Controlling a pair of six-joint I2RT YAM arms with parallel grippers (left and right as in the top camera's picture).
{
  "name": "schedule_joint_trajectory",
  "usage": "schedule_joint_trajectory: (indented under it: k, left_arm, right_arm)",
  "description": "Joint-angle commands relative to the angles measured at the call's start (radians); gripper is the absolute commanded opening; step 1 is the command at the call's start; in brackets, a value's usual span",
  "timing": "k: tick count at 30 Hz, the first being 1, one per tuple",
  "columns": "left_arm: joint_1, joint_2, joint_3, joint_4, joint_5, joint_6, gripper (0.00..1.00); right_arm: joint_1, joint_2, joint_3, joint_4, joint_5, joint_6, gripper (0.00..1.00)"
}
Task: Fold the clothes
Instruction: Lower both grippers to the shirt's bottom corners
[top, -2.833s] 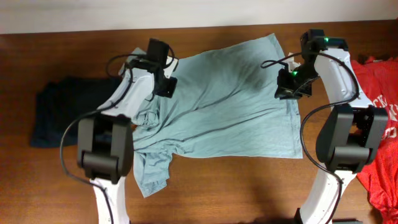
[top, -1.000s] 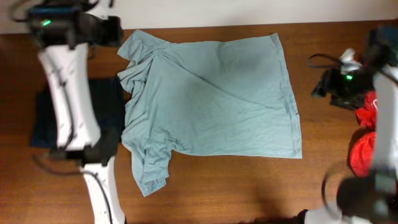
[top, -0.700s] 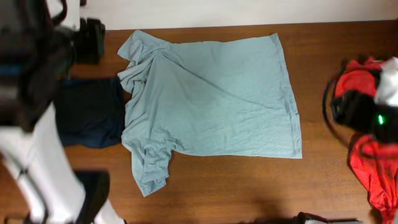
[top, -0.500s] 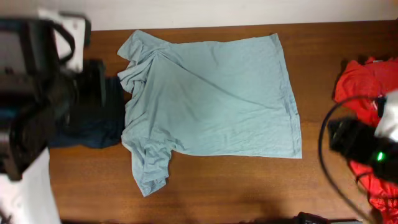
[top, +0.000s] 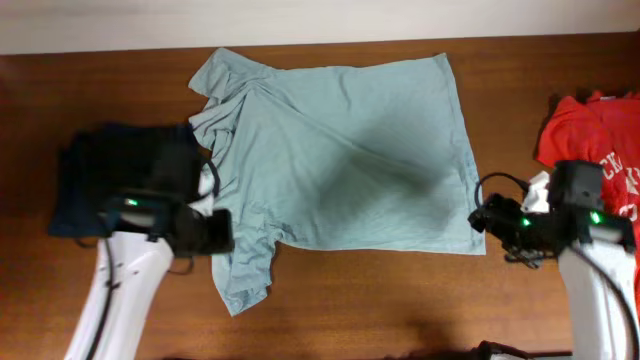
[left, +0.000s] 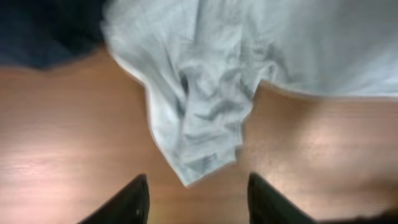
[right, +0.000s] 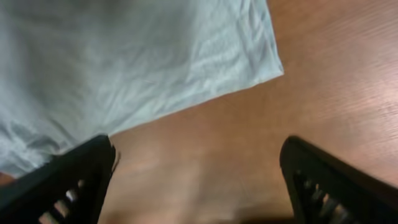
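Swung back in to the near edge with left jaws half open, right jaws spread wide, both empty; lower left gripper (left: 198, 186) onto the rumpled sleeve (left: 205, 118) and right gripper (right: 196, 152) onto the hem corner (right: 258, 56) of the pale teal cotton T-shirt (top: 340, 160) lying flat on the dark wooden table (top: 400, 310), pinching both layers.

text: none legible | red shirt (top: 590, 125): white print at edge, too small to read

Even, fairly bright light overhead; both wrist views are motion-blurred and soft.
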Motion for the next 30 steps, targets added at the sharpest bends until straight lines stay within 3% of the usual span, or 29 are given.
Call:
schedule_joint_trajectory:
  k: [1,5,11,17,19,25,27,30]
  left_arm:
    - [-0.001,0.034,-0.198,0.112,0.081,-0.098,0.53]
    - [0.001,0.106,-0.327,0.208,0.126,-0.145,0.56]
    - [0.005,0.131,-0.415,0.276,0.091,-0.259,0.57]
    - [0.007,0.131,-0.433,0.238,0.083,-0.284,0.55]
    - [0.007,0.131,-0.433,0.209,0.074,-0.285,0.49]
    - [0.007,0.13,-0.446,0.209,0.041,-0.333,0.48]
    - [0.007,0.13,-0.453,0.203,0.042,-0.333,0.38]
    - [0.007,0.13,-0.466,0.208,0.048,-0.346,0.36]
  right_arm:
    - [0.005,0.127,-0.001,0.056,-0.025,0.028,0.86]
    - [0.005,0.257,-0.001,0.108,-0.031,0.023,0.86]
    - [0.005,0.29,-0.001,0.124,-0.03,0.023,0.86]
    - [0.004,0.29,-0.001,0.12,-0.03,0.004,0.86]
    - [0.004,0.29,-0.001,0.119,-0.03,0.004,0.86]
    - [0.004,0.29,-0.001,0.118,-0.03,0.004,0.86]
    - [0.004,0.29,-0.001,0.119,-0.03,0.004,0.86]
    - [0.004,0.29,-0.001,0.119,-0.029,0.003,0.86]
